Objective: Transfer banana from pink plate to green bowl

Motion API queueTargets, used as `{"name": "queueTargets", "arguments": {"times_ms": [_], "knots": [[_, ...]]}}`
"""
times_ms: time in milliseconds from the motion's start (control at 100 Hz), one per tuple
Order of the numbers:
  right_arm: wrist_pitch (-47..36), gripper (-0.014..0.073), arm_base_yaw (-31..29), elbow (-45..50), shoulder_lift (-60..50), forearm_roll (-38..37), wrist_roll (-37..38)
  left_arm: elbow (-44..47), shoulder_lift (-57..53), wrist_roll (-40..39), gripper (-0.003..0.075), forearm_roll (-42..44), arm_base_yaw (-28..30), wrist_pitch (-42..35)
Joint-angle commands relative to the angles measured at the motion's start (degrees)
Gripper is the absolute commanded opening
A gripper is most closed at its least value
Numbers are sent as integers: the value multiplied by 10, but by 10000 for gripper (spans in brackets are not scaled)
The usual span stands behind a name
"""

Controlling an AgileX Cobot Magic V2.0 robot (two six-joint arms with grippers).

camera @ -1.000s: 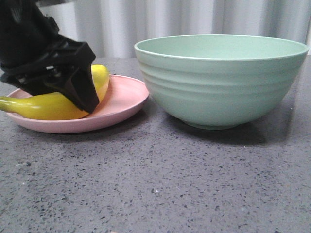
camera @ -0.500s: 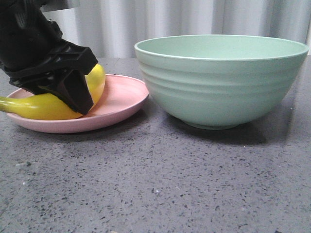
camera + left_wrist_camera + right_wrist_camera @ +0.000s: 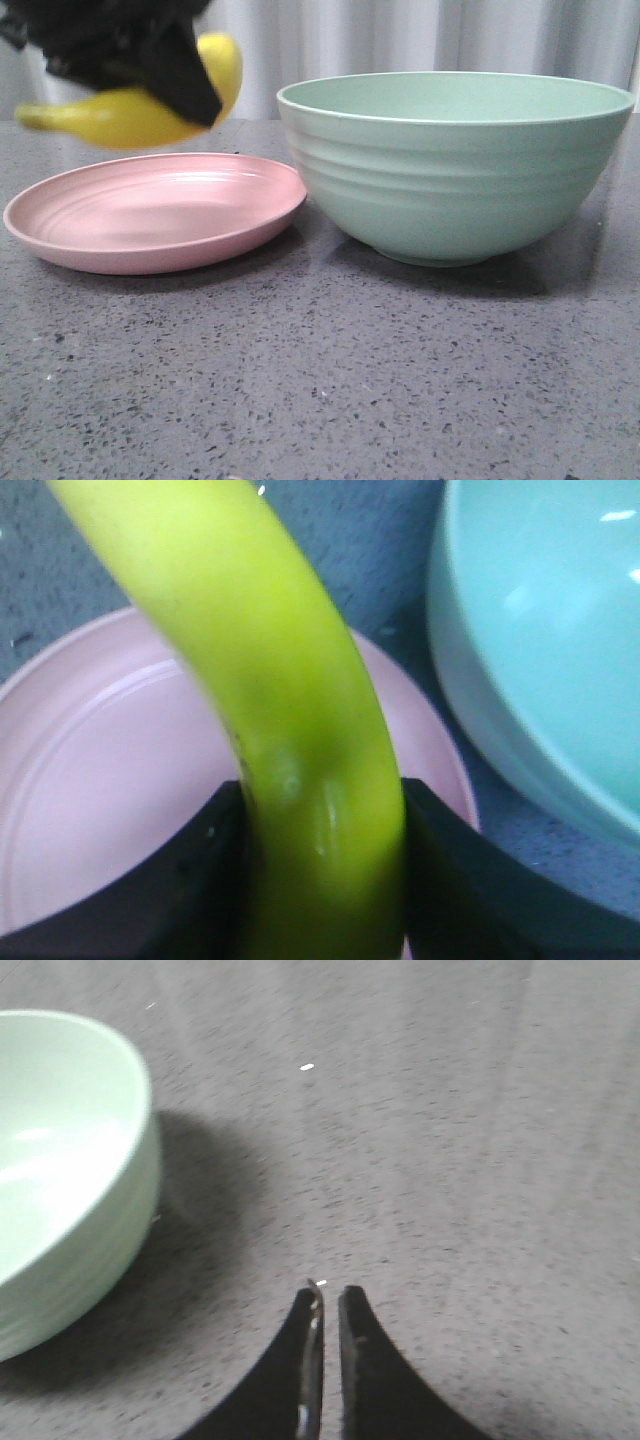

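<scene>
My left gripper [image 3: 150, 75] is shut on the yellow banana [image 3: 120, 115] and holds it in the air above the pink plate [image 3: 150, 215], which lies bare at the left of the table. In the left wrist view the banana [image 3: 270, 680] runs between the two black fingers [image 3: 170, 880], over the plate [image 3: 90, 770]. The green bowl [image 3: 455, 165] stands to the right of the plate, empty inside; its rim shows in the left wrist view [image 3: 540, 660] and the right wrist view [image 3: 60, 1170]. My right gripper [image 3: 330, 1295] is shut and empty above bare table beside the bowl.
The grey speckled table [image 3: 320, 380] stretches in front of the plate and bowl. A pale curtain [image 3: 400, 40] hangs behind the table.
My left gripper has lifted the banana off the pink plate and carried it upward. The plate now lies bare. The bowl has not moved.
</scene>
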Motion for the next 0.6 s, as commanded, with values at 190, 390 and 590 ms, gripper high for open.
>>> {"name": "queueTargets", "arguments": {"times_ms": [190,390,590], "knots": [[61,384,104,-192,141,28,-8,-64,-38,36,185,-56,-61,-4],[84,442,125,-315,220,201,-8,-72,-38,36,185,-58,-124,-33],[79,442,127,-376,292,330,-8,-72,-30,36,185,-58,-157,-44]]}}
